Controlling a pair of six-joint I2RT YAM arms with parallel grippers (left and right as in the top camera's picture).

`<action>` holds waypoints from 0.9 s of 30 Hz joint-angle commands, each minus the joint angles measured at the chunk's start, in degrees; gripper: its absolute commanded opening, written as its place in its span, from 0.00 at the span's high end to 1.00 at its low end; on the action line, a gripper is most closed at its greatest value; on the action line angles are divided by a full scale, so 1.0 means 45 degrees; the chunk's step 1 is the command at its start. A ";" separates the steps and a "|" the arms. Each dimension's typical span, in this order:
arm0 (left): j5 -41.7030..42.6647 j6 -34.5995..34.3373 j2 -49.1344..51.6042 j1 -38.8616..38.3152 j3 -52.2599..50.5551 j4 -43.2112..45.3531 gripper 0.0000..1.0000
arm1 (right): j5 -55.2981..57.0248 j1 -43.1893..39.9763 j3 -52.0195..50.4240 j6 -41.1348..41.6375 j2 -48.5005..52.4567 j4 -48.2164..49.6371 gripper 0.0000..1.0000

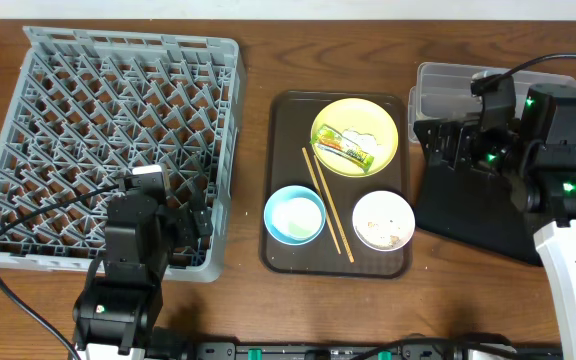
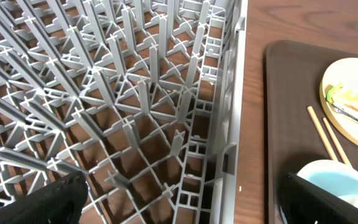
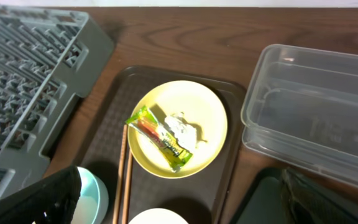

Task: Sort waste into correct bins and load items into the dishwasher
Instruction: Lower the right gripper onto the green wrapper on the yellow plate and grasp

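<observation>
The grey dish rack [image 1: 118, 140] fills the left. On the brown serving tray [image 1: 286, 150] sit a yellow plate [image 1: 383, 125] holding the green-and-yellow wrapper [image 1: 343, 147] and a white paper scrap [image 1: 368, 140], a blue bowl [image 1: 295, 214], a white bowl [image 1: 383, 220] with rice-like scraps, and chopsticks [image 1: 328, 205]. The clear tub [image 1: 448, 90] and black tray [image 1: 478, 215] lie at the right. My left gripper [image 2: 185, 205] is open and empty over the rack's front right corner. My right gripper [image 3: 179, 205] is open and empty above the gap between serving tray and black tray.
The right arm's body [image 1: 548, 150] hangs over the black tray and part of the tub. A strip of bare wooden table [image 1: 251, 150] runs between rack and serving tray. The left arm's base [image 1: 118, 300] stands at the front edge.
</observation>
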 commanded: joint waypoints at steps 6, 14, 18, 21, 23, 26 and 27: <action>-0.0019 0.0034 -0.0019 0.0063 0.0296 -0.0204 0.01 | 0.1146 0.2103 0.0141 -0.1865 0.0291 0.0622 0.01; -0.0015 0.0034 -0.0019 0.0063 0.0296 -0.0204 0.01 | 0.4007 0.3934 0.0855 -0.2871 0.1821 0.1758 0.01; -0.0015 0.0034 -0.0019 0.0063 0.0296 -0.0199 0.01 | 0.3667 0.4114 0.3759 -0.2866 0.3808 -0.0146 0.01; -0.0019 0.0034 -0.0019 0.0063 0.0296 -0.0204 0.01 | 0.3662 0.4172 0.5654 -0.2875 0.5459 -0.1608 0.01; -0.0015 0.0034 -0.0019 0.0063 0.0296 -0.0204 0.01 | 0.3570 0.4197 0.6450 -0.3060 0.6387 -0.2424 0.01; -0.0019 0.0034 -0.0019 0.0063 0.0296 -0.0204 0.01 | 0.3269 0.4328 0.6926 -0.3254 0.7577 -0.2968 0.01; -0.0019 0.0034 -0.0019 0.0063 0.0296 -0.0204 0.01 | 0.3274 0.4362 0.6921 -0.3249 0.7849 -0.2968 0.01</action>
